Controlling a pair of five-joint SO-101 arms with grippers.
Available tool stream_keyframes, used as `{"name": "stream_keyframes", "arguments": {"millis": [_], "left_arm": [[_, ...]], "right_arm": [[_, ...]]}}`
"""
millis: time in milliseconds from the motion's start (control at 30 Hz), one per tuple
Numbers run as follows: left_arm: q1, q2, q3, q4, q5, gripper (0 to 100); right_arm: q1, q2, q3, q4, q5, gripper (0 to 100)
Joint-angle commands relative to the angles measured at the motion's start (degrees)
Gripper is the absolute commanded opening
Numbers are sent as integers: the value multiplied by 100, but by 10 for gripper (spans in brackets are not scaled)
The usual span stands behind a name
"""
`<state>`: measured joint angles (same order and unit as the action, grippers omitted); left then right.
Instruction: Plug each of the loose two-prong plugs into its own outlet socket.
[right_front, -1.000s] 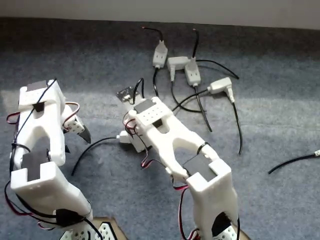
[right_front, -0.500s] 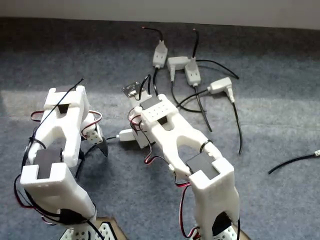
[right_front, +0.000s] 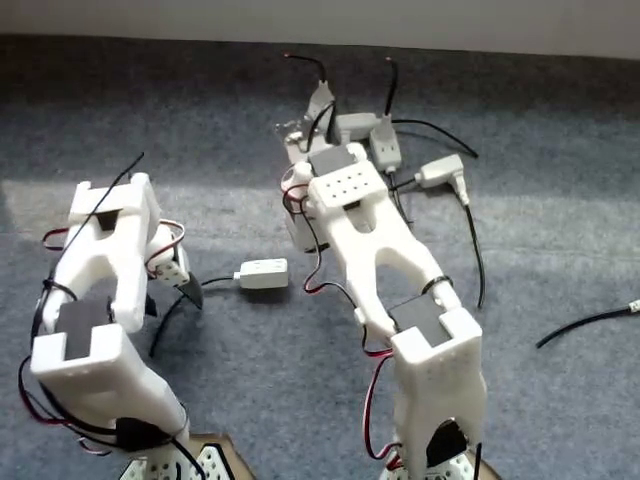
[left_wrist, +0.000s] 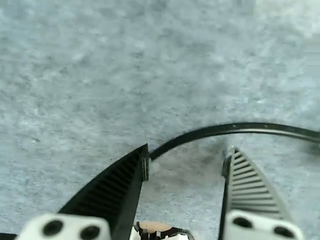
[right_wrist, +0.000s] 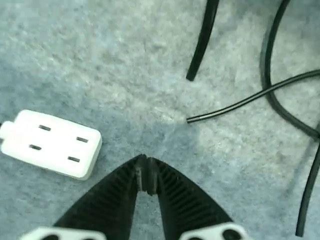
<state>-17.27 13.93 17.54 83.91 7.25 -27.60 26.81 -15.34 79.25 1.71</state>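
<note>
High view: the left arm (right_front: 105, 240) stands over the grey carpet (right_front: 560, 230) at the near left. A white socket block (right_front: 263, 273) lies flat on the carpet between the two arms, touched by neither. Its black cord (right_front: 215, 282) runs toward the left arm's dark fingertip. The right arm (right_front: 350, 190) stretches toward the far side, with its front end over a cluster of white plug pieces (right_front: 385, 147) on tangled black leads. One angled white plug (right_front: 441, 170) lies just beside that cluster.

Left wrist view: the left gripper (left_wrist: 187, 160) hangs low over the carpet with its jaws spread wide and nothing between the pads. The thin black cord (left_wrist: 225, 129) crosses the carpet just beyond the fingertips.

Right wrist view: the right gripper (right_wrist: 147, 175) has its jaws pressed together and empty. A white two-socket outlet (right_wrist: 50, 144) lies slots-up close beside the tips, not touching them. Loose black leads (right_wrist: 205, 35) lie farther off, and one bare cut end (right_wrist: 240, 102) points toward the middle. I cannot tell which piece of the high view's cluster this outlet is.
</note>
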Motion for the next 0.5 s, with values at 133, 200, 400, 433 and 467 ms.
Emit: {"name": "stream_keyframes", "arguments": {"millis": [133, 200, 400, 433, 467], "left_arm": [[-708, -22, 347, -431, -484, 252], [-708, -22, 488, -607, -475, 252], [-708, -22, 497, -668, -475, 252], [-708, -22, 488, -677, -475, 252], [-708, -22, 488, -677, -475, 252]], "right_arm": [[-479, -13, -4, -1033, -844, 6], [-673, 66, 330, -1385, -985, 6], [-1174, 127, 752, -1552, -976, 6], [-1218, 127, 743, -1437, -976, 6], [-1253, 136, 734, -1314, -976, 6]]}}
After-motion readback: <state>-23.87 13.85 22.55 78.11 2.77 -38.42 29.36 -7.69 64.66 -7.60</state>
